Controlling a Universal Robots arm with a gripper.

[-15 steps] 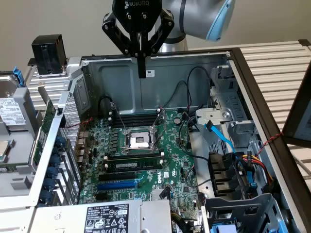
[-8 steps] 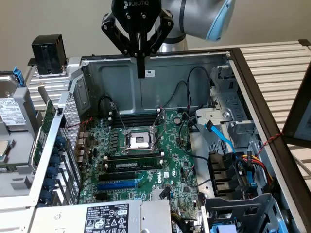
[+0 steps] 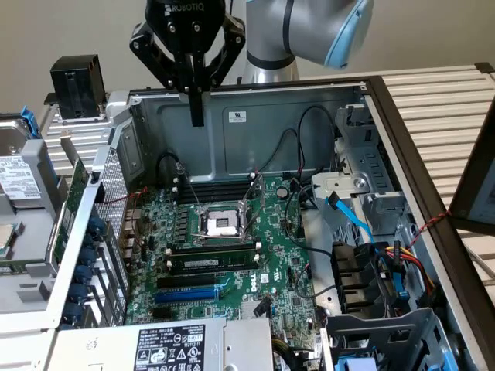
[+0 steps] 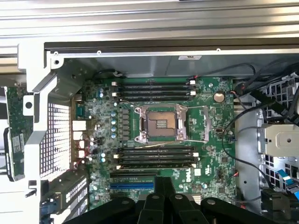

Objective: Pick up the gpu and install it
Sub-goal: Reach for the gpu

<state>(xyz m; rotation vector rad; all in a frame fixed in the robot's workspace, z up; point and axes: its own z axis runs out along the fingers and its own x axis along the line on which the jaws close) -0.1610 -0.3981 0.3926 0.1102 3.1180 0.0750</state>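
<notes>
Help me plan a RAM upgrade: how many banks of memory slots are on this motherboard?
2. One bank lies between the CPU socket and the case wall; the other lies on the socket's opposite side, toward the blue expansion slot. Covered board edges might hide more.

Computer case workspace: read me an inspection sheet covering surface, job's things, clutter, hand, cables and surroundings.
Surface: slatted metal table, with an open computer case lying on it.
Job's things: green card, possibly the gpu, outside the case's perforated wall; blue slot on the motherboard is bare.
Clutter: black block and drive beside the case.
Hand: hand shut, empty, above the case.
Cables: black wires over the board; blue cable; coloured bundle.
Surroundings: plain wall.
</notes>
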